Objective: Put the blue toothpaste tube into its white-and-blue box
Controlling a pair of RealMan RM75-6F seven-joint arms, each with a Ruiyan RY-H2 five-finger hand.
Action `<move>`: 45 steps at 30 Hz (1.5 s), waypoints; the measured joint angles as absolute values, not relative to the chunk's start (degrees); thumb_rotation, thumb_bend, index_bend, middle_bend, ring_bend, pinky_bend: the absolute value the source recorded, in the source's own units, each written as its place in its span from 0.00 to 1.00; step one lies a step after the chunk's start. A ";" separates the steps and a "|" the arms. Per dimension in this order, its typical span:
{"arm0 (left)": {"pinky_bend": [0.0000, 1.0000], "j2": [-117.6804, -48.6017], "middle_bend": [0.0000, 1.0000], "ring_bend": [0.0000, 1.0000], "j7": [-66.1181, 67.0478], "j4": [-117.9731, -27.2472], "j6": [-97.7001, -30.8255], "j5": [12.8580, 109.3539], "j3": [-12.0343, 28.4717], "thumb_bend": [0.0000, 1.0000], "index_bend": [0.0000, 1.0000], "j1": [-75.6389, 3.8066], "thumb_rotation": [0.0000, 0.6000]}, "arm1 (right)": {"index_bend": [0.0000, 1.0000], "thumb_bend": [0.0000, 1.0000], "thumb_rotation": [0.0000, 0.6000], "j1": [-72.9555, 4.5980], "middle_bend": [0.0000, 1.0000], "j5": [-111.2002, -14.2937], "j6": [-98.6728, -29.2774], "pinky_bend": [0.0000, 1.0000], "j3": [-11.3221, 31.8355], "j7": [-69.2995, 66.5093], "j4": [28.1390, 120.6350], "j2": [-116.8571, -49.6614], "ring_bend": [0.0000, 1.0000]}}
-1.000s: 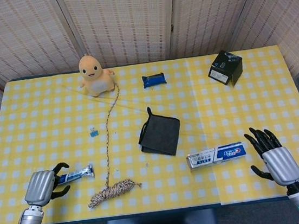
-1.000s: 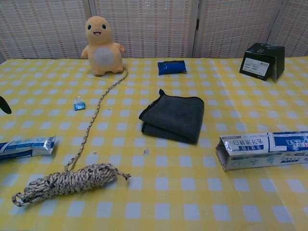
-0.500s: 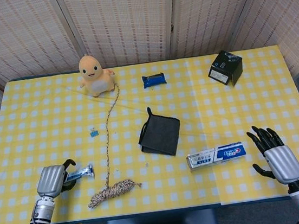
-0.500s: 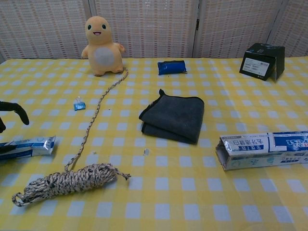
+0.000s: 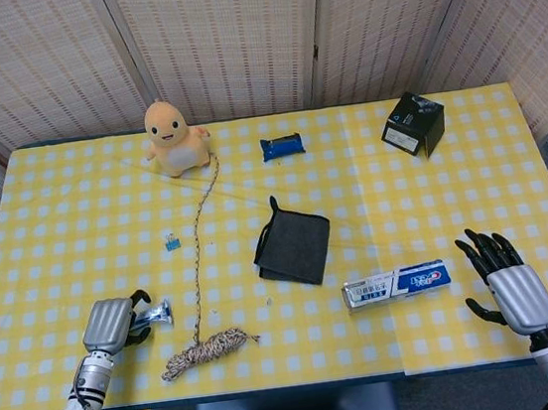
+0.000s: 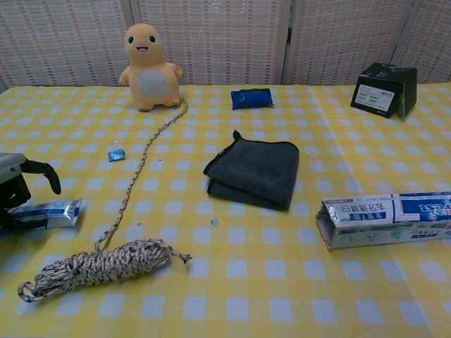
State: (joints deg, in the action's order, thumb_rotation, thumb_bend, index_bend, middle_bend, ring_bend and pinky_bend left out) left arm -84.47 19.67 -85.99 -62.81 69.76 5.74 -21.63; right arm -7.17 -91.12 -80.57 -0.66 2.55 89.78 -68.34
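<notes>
Having slid rightward over the toothpaste tube [image 6: 48, 212], left hand [image 5: 110, 325] now curled around it, grasp looking underway; right hand [image 5: 509, 286] open, empty beside box [image 5: 396, 284]

Head view looks steeply down over the whole table [image 5: 56, 222]; chest view sits low at its near edge, sharing the middle.

Near-left: coiled rope [image 6: 99, 266] lies just right of the toothpaste tube [image 6: 48, 212], its tail running far toward the plush toy [image 6: 149, 58], fencing the left hand [image 5: 112, 325] from centre. Folded grey cloth [image 6: 255, 171] occupies mid-table. Bare checked tablecloth [image 6: 254, 282] spans between rope and the box [image 6: 384, 219], open end facing left
</notes>
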 measured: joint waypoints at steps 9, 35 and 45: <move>1.00 -85.40 1.00 1.00 20.90 -84.78 -61.88 68.57 5.27 0.32 0.42 -22.72 1.00 | 0.00 0.29 1.00 -7.00 0.00 -91.44 -80.85 0.03 -0.93 2.23 89.80 -68.00 0.00; 1.00 -87.94 1.00 1.00 20.83 -81.40 -62.18 68.23 4.73 0.35 0.72 -24.46 1.00 | 0.00 0.29 1.00 -6.13 0.00 -91.40 -81.72 0.03 -1.19 2.00 89.67 -67.58 0.00; 1.00 -87.31 1.00 1.00 16.20 -83.21 -66.24 72.39 4.33 0.37 0.84 -23.16 1.00 | 0.00 0.29 1.00 -5.84 0.00 -92.57 -82.52 0.03 -1.65 1.45 90.09 -67.16 0.00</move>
